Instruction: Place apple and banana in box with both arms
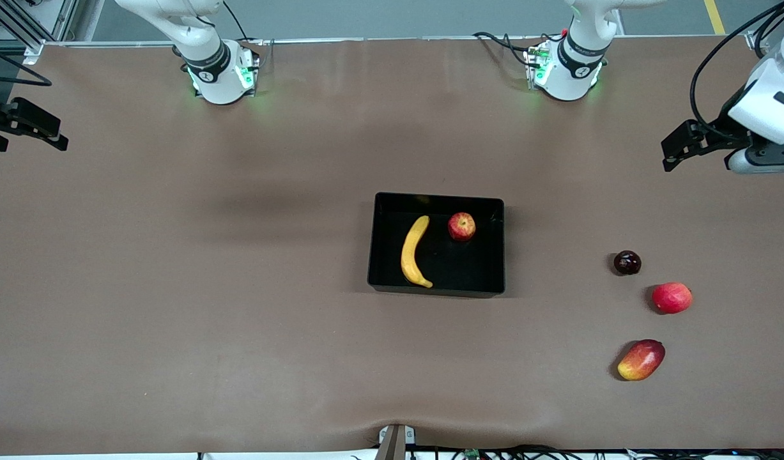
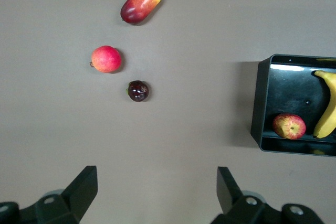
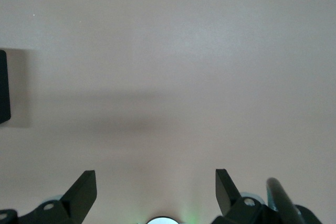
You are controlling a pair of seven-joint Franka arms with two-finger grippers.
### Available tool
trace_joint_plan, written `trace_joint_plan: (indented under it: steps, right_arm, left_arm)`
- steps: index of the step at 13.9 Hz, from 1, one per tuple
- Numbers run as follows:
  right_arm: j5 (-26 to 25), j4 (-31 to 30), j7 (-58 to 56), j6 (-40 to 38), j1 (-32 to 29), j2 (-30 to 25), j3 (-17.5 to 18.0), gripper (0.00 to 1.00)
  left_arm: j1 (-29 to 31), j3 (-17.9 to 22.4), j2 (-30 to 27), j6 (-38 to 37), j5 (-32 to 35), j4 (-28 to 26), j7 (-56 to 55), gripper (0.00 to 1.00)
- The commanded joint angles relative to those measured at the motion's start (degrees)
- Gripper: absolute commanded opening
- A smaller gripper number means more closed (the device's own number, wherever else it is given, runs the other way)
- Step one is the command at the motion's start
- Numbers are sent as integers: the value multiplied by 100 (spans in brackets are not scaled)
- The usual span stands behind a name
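Front view: high, facing the robots across the table (image 1: 174, 287).
Left wrist view: looks down from well above.
Right wrist view: likewise.
Shared: box (image 1: 436, 282) (image 2: 259, 103) (image 3: 3, 85).

So the table (image 1: 174, 287) is covered in a plain brown mat. Sitting about mid-table is the box (image 1: 382, 243), a glossy black tray. Over toward the left arm's end there's a loose little group of three fruits lying straight on the mat, each apart from the others: a dark plum (image 1: 627, 262) farthest from the front camera, then a pinkish-red round fruit (image 1: 671, 298) a bit nearer, and a red-and-yellow mango (image 1: 641, 360) nearest of all. The two arm bases are mounted along the table's robot-side edge.
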Motion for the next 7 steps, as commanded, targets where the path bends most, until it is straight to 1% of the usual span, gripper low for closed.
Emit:
trace_joint_plan:
  steps: [1, 7]
  right_arm:
    - [110, 115, -48, -77, -169, 58, 88, 100]
    - [110, 123, -48, -68, -161, 58, 96, 100]
  left_arm:
    - [86, 40, -41, -249, -157, 175, 146, 100]
    - [51, 31, -14, -303, -149, 193, 146, 100]
